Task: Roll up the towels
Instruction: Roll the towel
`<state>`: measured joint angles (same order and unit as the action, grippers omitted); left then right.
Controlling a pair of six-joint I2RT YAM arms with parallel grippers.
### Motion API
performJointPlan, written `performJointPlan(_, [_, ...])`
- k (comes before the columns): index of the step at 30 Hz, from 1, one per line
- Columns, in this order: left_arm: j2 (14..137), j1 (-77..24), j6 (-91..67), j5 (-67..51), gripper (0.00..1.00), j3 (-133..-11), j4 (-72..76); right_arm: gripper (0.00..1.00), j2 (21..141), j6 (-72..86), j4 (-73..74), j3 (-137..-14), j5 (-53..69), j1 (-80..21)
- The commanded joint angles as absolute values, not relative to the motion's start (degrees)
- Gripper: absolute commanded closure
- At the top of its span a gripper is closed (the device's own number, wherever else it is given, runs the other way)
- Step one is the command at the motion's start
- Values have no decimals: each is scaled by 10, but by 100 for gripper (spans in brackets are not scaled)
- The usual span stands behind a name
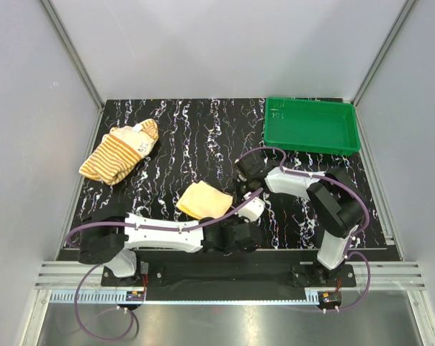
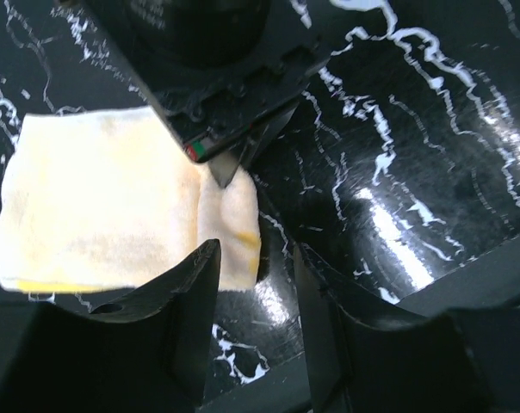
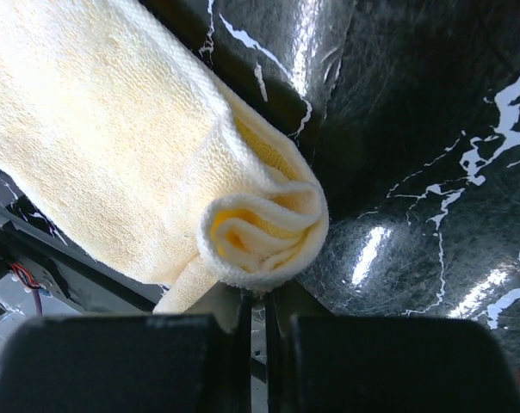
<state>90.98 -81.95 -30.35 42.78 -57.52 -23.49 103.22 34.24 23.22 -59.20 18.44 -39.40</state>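
Observation:
The plain yellow towel lies near the front middle of the black marbled table. Its right end is curled into a small roll. My right gripper is shut on that rolled end, and its fingertips show pressing down on the towel in the left wrist view. My left gripper is open just in front of the towel's right edge, with nothing between its fingers. The striped towel lies crumpled at the back left, away from both grippers.
A green plastic tray stands at the back right corner. Grey walls close in the table on the left, right and back. The two arms cross the front middle of the table, close to each other.

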Motion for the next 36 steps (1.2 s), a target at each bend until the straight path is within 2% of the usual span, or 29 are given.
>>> performJointPlan(1, [907,-818,-266,412,56,-555,-158,100,1016,322,271,-585,159,-396])
performJointPlan(23, [950,-770,-318,329,55,-509,-148,100,1012,310,303,-595,157,-386])
performJointPlan(29, [933,-780,-324,352,56,-511,-167,100,1014,309,304,-600,161,-383])
performJointPlan(36, [914,-801,-323,408,56,-576,-221,100,1022,313,299,-594,168,-383])
